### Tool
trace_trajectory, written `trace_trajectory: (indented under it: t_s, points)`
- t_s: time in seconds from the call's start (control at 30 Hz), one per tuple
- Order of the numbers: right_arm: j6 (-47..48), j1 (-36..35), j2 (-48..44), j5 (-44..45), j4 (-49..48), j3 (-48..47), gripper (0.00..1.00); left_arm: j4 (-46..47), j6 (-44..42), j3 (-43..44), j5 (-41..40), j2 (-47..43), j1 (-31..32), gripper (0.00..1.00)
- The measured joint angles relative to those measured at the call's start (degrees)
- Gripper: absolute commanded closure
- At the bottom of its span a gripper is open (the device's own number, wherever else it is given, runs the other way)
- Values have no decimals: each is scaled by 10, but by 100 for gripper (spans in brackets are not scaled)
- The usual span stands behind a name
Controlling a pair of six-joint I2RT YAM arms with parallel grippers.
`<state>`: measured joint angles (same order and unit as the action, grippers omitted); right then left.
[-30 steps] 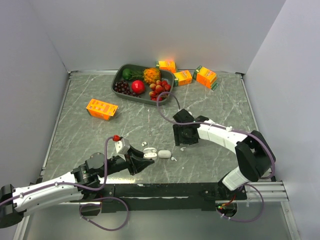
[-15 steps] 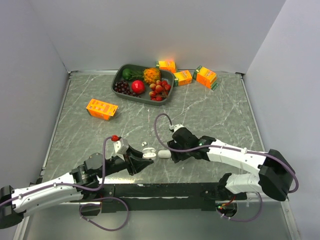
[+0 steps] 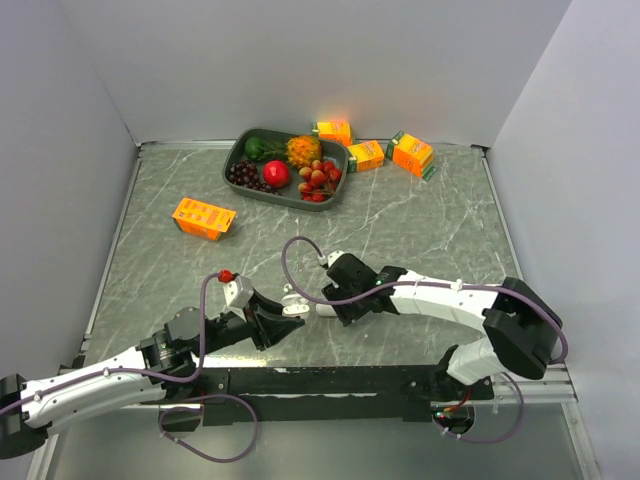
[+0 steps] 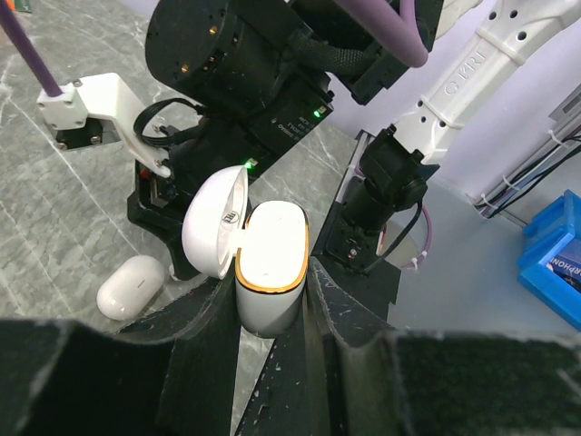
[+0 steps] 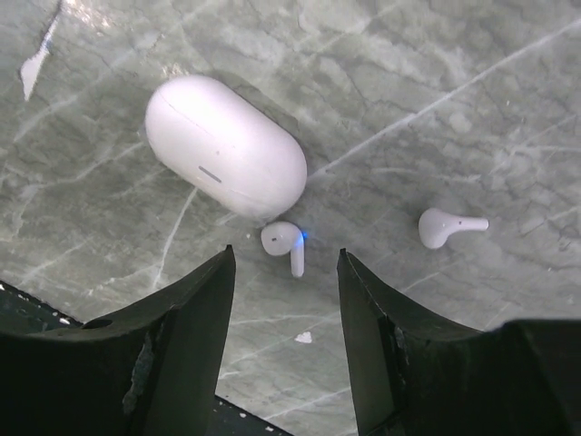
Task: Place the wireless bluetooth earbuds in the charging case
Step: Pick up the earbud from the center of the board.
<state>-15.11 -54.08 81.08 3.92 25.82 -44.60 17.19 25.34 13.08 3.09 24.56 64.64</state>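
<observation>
"Top external view first: what has shifted?"

"The right arm point(image 3: 440, 295). A second ago it reached out over the middle of the table point(image 3: 420, 220). Now it has swung back toward the near edge and stretches across toward the left arm point(image 3: 100, 375), which has hardly moved."

"And the grippers?"

"The right gripper point(image 5: 285, 254) hangs above the table with its jaws apart, grasping nothing, though they have been narrowing. The left gripper point(image 4: 269, 304) is clenched on the open case point(image 4: 270, 263), holding it upright with the lid swung back."

"Where are the earbuds?"

"The right wrist view shows two, both lying on the table by the near edge. One earbud point(image 5: 283, 240) lies just beside the closed case point(image 5: 227, 145), perhaps touching it, right under the gap between the right jaws. The second earbud point(image 5: 445, 225) lies apart to one side, outside the jaws."

"So what does the move mean?"

"Most likely the right gripper is lining up to pinch the first earbud and then carry it to the open case close by. Nothing is picked up yet. The closed case sits so near that a jaw could nudge it. Whether the open case already holds an earbud cannot be told."
</observation>
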Motion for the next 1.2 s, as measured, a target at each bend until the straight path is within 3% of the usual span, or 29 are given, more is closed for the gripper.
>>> trace_trajectory:
  t_s: [0.47,0.93,1.2]
  points:
    - [15,0,50,-3,-1,-23,45,-12,0,0,0,-9,1,99]
    - [15,0,68,-10,0,-24,53,-12,0,0,0,-4,1,99]
    - [15,0,69,-14,0,-24,67,-12,0,0,0,-4,1,99]
